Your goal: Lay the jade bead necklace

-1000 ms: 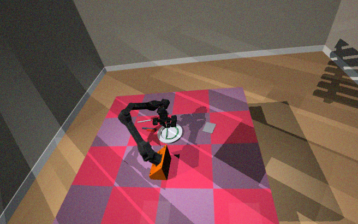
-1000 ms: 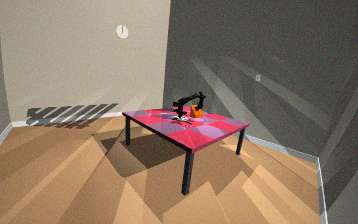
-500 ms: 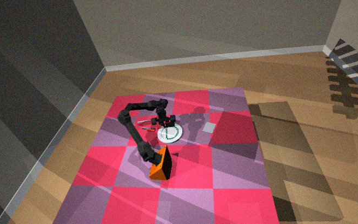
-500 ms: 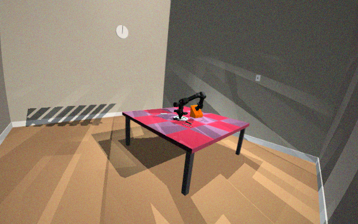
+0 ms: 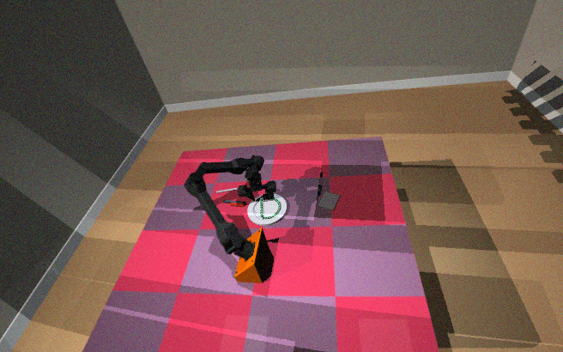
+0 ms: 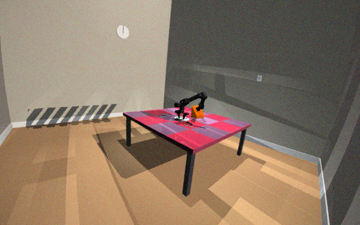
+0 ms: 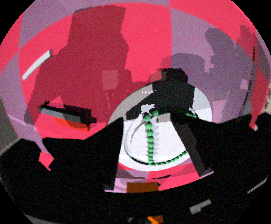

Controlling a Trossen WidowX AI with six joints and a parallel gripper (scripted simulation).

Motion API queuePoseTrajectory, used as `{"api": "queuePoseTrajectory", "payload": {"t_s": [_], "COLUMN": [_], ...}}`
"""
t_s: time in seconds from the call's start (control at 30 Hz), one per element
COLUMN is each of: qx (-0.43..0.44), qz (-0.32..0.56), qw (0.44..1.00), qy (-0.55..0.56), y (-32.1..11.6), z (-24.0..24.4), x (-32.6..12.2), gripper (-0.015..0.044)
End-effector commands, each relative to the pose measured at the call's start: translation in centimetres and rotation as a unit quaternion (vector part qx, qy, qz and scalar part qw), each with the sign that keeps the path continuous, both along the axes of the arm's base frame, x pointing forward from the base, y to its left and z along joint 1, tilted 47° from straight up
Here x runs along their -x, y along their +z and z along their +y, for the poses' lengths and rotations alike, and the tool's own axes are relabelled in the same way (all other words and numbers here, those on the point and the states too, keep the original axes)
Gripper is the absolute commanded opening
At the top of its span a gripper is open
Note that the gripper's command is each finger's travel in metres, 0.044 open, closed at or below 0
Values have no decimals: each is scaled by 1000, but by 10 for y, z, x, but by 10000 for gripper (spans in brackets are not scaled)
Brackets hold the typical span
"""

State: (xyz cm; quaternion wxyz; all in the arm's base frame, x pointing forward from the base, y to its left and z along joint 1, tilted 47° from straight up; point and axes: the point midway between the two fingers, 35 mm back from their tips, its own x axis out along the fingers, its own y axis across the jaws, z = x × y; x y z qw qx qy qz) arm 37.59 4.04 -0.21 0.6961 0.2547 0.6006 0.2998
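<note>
The black parallel-jaw gripper (image 5: 261,198) (image 6: 182,118) (image 7: 147,117) stands parted, gripping nothing, over the arm-side-far rim of the round white bead board (image 5: 255,218) (image 6: 186,120) (image 7: 173,142). On that board lies the green jade bead necklace (image 5: 261,210) (image 7: 150,142), one side running nearly straight across the board's middle, apparently out of the groove. Best to lift straight up without dragging beads, then pinch the straight run lightly and ease it outward toward the board's groove, low and slow.

Grey/beige walls w/ white skirting; round clock (image 6: 122,32) on pale wall, small plate (image 6: 259,78), prob. a socket, on dark one. Wood flr (image 5: 471,270) (image 6: 47,167), striped shadows. Pink/purple chequered tabletop (image 5: 292,270) (image 6: 186,136) (image 7: 146,25), dk legs.
</note>
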Motion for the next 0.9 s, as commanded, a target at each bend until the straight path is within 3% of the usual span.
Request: {"api": "queuePoseTrajectory", "payload": {"t_s": [0.0, 0.07, 0.77, 0.87], "qx": [-1, -1, -2, 1], "qz": [0, 2, 1, -10], "qw": [1000, 1000, 1000, 1000], "qy": [-1, 0, -1, 10], "y": [3, 1, 3, 3], "z": [-3, -1, -3, -8], "x": [1, 1, 1, 12], "gripper": [394, 440, 440, 361]}}
